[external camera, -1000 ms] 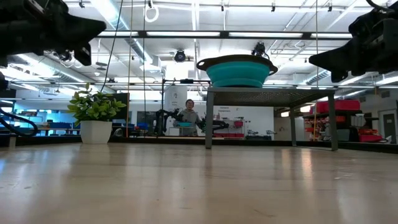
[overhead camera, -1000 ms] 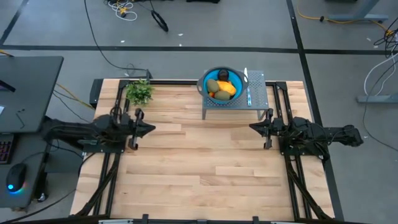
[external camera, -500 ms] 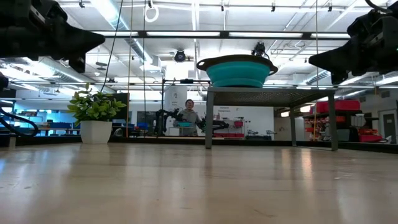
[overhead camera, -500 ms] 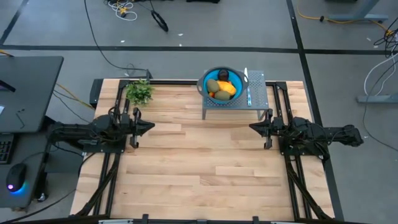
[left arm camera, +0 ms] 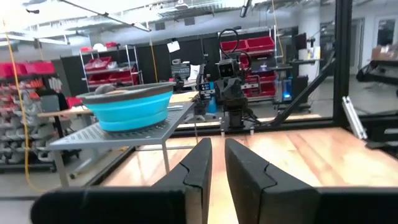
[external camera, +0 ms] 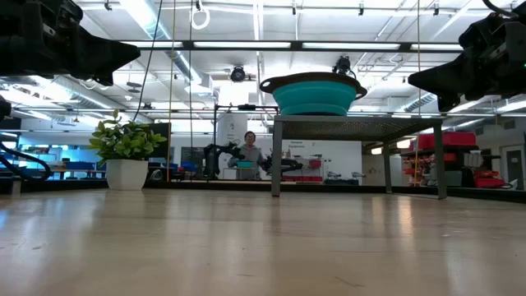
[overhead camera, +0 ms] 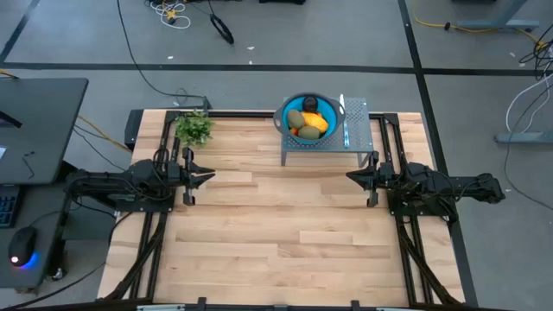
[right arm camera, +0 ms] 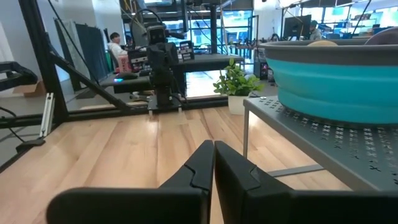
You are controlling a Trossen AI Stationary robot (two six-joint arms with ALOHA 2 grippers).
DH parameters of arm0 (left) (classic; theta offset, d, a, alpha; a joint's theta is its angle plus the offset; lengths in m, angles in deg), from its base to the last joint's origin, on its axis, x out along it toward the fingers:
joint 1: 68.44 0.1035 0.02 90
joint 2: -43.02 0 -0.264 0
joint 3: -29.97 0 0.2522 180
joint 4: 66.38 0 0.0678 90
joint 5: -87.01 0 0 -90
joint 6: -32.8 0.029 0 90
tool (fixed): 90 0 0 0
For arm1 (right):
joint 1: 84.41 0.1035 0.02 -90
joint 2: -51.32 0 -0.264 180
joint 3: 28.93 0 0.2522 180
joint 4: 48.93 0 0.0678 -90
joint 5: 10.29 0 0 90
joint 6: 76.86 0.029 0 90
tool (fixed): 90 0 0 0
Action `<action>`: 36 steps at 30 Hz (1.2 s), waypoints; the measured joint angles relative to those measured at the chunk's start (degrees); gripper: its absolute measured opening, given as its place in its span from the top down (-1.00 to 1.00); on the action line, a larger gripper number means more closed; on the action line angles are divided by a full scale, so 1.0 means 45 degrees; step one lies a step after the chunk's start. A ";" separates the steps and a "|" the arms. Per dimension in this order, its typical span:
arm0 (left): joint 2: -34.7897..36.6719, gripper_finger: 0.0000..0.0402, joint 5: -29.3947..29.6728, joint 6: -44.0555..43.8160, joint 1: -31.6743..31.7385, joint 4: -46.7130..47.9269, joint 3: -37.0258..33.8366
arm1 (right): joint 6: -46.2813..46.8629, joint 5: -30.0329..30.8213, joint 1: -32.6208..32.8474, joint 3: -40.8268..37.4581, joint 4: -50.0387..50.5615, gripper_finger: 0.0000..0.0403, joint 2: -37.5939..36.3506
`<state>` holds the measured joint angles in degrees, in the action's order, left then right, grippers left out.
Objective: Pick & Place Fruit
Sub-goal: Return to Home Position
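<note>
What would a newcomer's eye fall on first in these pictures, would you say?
The blue strainer bowl, heaped with toy fruit, sits on a grey perforated stand at the table's far edge. The left gripper and right gripper hang empty at either side, pointing inward, and a potted plant stands at the far left corner.

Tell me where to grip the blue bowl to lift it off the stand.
Probably pinch the blue bowl at its left rim, from above: it flares wide, fruit fills the middle, and a pale strip lies close on the right.
</note>
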<state>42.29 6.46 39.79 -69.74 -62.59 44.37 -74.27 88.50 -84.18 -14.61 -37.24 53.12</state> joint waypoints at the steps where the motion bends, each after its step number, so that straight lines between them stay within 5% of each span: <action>1: 0.0000 0.73 0.0000 0.0182 0.0000 0.0000 0.0000 | 0.0000 0.0000 0.0000 0.0000 -0.0004 0.90 -0.0003; 36: 0.0000 0.75 0.0001 0.0740 -0.0004 0.0000 0.0010 | 0.0000 0.0010 0.0000 0.0000 -0.0004 0.90 -0.0004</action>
<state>42.29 6.46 43.12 -69.76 -62.59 44.41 -74.27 88.55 -84.18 -14.61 -37.26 53.10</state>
